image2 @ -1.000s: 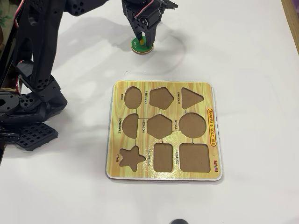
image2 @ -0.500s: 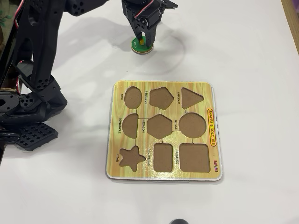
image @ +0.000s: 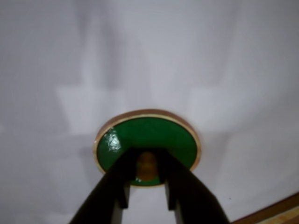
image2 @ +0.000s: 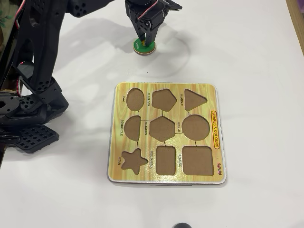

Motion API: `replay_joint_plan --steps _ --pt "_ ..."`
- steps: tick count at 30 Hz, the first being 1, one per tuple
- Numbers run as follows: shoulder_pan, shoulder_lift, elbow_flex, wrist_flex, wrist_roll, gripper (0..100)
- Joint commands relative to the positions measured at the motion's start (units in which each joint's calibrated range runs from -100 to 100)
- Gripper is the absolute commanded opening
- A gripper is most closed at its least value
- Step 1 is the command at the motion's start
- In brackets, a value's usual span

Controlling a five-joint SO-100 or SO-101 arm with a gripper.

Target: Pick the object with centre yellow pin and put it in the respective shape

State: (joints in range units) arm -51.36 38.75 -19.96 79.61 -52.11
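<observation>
White table (image2: 256, 57), dark object (image2: 181, 225)

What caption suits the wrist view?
Black two-finger hand straddling the yellow knob of a round green wooden disc on the white table.

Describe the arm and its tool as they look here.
The arm is matte black plastic, blocky, with perforated panels and screw holes; red and white wires show near the top. The tool has two black tapering fingers.
</observation>
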Motion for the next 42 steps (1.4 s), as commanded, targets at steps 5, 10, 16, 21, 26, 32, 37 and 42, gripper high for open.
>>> replay_joint_plan --steps 5,10,16,21,26,32,37,42 --pt "-0.50 -3.52 0.81 0.34 0.12 1" --pt "0.58 -9.37 5.04 -0.35 -0.20 1" --pt "2.33 -16.07 10.07 -0.35 -0.25 1" --pt "7.12 -21.93 12.86 -0.35 -0.30 1" --pt "15.03 -25.86 12.86 -0.35 -0.30 1" --pt "25.48 -28.54 12.59 -0.35 0.01 1" --pt "32.22 -28.70 12.05 -0.18 0.22 1" --pt "37.98 -28.79 11.96 -0.26 -0.14 1"
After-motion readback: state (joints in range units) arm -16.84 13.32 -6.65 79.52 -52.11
